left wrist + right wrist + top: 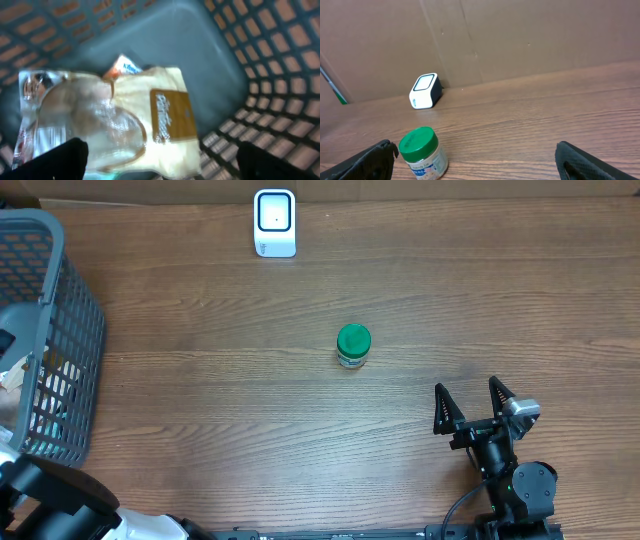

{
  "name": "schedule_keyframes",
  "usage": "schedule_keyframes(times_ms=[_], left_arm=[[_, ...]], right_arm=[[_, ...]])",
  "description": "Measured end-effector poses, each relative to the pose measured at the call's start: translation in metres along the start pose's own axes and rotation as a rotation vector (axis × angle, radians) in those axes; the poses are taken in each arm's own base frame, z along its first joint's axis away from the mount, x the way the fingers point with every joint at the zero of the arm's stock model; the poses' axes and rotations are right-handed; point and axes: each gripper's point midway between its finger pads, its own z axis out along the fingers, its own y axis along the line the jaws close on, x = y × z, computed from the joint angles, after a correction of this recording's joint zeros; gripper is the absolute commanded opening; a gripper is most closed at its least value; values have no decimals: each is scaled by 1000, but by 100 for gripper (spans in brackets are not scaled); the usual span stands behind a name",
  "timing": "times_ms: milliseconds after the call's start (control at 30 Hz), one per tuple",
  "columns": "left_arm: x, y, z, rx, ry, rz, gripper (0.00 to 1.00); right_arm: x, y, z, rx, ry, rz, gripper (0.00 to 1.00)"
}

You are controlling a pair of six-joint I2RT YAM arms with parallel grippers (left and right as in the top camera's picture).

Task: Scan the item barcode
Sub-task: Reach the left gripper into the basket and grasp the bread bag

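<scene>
Okay, my left gripper [165, 162] hovers spread over the cream plastic packet [150, 115] in the grey mesh basket [80, 350]; right gripper [466, 390] spread too, empty. Nothing grasped, so I'd say scanning's all ahead.

jar [353, 345]: green lid, upright, mid-table | scanner [274, 223]: white, far table edge, well apart

This looks like a mock shop checkout built on a robot test bench. The wood-grain table [250, 410] is backed by plain cardboard sheets [520, 40] rather than shelving. Far ahead of the right gripper [466, 387], against the cardboard, stands a white barcode scanner [275, 223]. Nearer, ahead and to its left, is a green-lidded jar [353, 346]. Directly beneath the left gripper [160, 167], a grey plastic shopping basket [80, 360] holds packaged goods [150, 120].
</scene>
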Motion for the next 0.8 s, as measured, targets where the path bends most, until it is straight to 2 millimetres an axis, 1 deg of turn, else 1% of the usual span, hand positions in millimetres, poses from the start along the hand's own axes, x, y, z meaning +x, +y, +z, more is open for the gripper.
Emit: schedule_keyframes(times_ms=[133,167,267,367,433,533,667,800], left_arm=[[6,9,27,-16,-18,92,100],[7,9,29,-18,-18,104,100],[5,12,38,-24,-39,219,99],[7,13,42,-30,-35,331,98],[4,14,45,-35,-41,393,99],[6,16,55,-37,-26,438,98],[14,20,75,-38,23,479,97],[23,19,98,-34,63,520,97]], right_arm=[[0,0,0,0,-1,0,100],[0,0,0,0,0,0,100],[0,0,0,0,0,0,100],[0,0,0,0,0,0,100],[0,0,0,0,0,0,100],[0,0,0,0,0,0,100],[0,0,0,0,-1,0,100],[0,0,0,0,0,0,100]])
